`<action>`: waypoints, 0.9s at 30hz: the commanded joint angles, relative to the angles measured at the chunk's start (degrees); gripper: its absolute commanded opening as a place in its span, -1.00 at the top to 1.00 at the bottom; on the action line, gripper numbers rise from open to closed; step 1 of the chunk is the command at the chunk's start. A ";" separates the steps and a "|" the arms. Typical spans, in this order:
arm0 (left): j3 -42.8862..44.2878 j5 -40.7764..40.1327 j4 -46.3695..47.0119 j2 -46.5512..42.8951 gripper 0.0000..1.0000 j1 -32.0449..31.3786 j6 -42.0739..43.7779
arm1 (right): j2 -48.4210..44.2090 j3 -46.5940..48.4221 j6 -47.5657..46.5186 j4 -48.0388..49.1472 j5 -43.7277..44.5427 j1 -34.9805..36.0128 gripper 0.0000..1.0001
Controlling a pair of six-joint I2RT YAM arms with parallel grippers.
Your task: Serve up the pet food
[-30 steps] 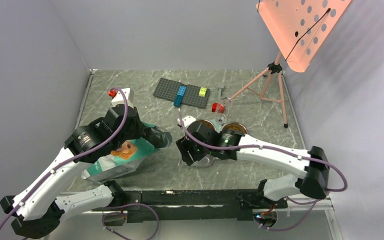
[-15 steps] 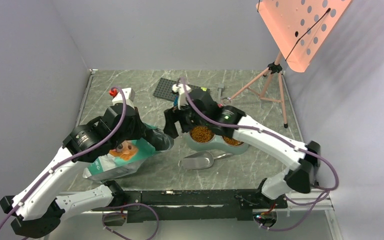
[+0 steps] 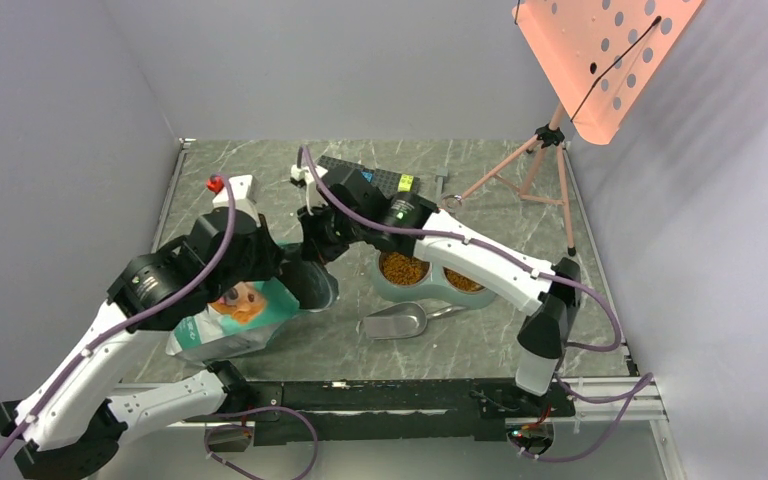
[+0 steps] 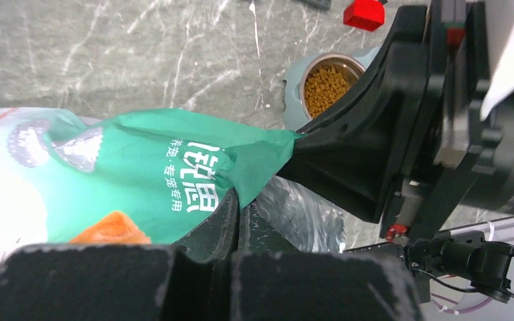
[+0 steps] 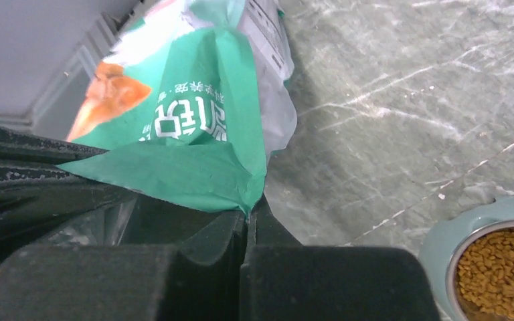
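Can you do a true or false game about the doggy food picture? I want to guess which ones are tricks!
1. The left gripper and the right gripper are both pinching the teal pouch. True.
2. The right gripper is holding the shiny scoop. False: the scoop lies on the table, in front of the dish, and nothing holds it.
3. Both bowls of the dish have kibble in them. True.
4. The pouch is sitting inside one of the bowls. False: it is off to the left of the dish.
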 commanded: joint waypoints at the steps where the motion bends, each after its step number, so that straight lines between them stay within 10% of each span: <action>1: 8.38 2.55 7.81 -3.45 1.00 -0.74 0.52 | 0.77 15.33 7.42 -3.41 5.54 -0.86 1.00; 11: 16.85 4.91 6.45 -0.43 0.93 -0.76 10.85 | 1.71 29.28 20.33 -3.37 15.78 0.28 1.00; 21: 20.62 4.12 -2.21 0.88 -0.85 -0.68 16.80 | 5.81 30.79 22.72 -1.84 16.78 0.81 1.00; 27: 29.45 -2.63 -12.22 7.06 -0.99 -0.67 16.82 | 6.96 31.25 23.38 -1.96 18.19 1.59 1.00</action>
